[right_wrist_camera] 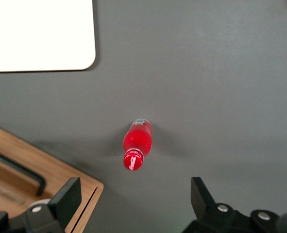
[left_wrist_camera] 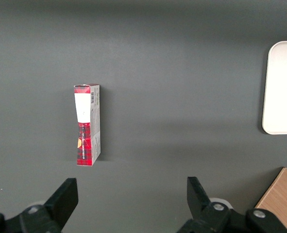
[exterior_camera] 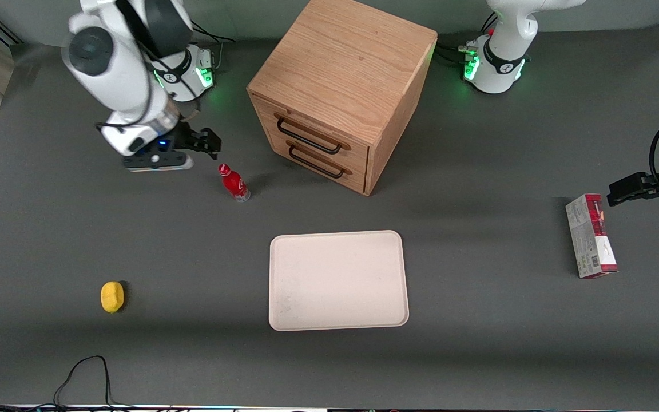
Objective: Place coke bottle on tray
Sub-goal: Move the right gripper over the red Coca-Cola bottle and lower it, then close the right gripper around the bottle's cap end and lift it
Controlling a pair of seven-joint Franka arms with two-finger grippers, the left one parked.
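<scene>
Claw [exterior_camera: 206,140] hangs spread apart above the table, near the upright coke bottle [exterior_camera: 234,182].

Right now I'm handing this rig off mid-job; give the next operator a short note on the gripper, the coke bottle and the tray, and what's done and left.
Gripper: open, holding nothing, hanging above the table close to the coke bottle, slightly farther from the front camera than it.
Coke bottle: standing upright on the table in front of the wooden cabinet, toward the working arm's end. Not yet grasped.
Tray: nearer the front camera than the cabinet, with nothing on it.
Done: the gripper is near the bottle.
Left: grasp the bottle, carry it to the tray, set it down, release.
</scene>
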